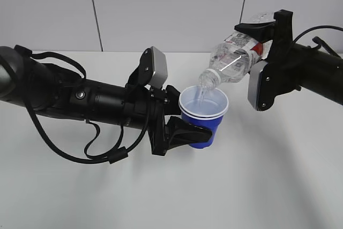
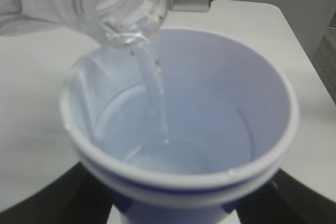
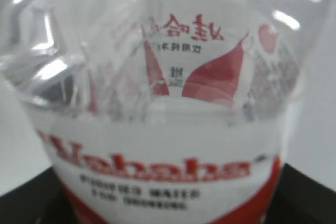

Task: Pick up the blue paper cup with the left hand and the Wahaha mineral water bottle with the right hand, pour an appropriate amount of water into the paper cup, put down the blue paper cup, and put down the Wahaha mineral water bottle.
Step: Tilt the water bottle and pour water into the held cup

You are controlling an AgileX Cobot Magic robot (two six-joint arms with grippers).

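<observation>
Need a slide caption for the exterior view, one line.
Left hand holds the blue paper cup while the right hand tilts the Wahaha bottle, pouring water into it.

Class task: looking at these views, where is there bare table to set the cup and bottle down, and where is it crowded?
Free: the table in front of the left arm and cup, and the front right patch under the right gripper. Crowded: the middle, where the bottle tips over the cup held by the left gripper.

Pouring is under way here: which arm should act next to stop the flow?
Probably the right: its jaws hold the tilted Wahaha bottle, whose mouth streams water into the blue paper cup. Tipping it back stops the flow.
</observation>
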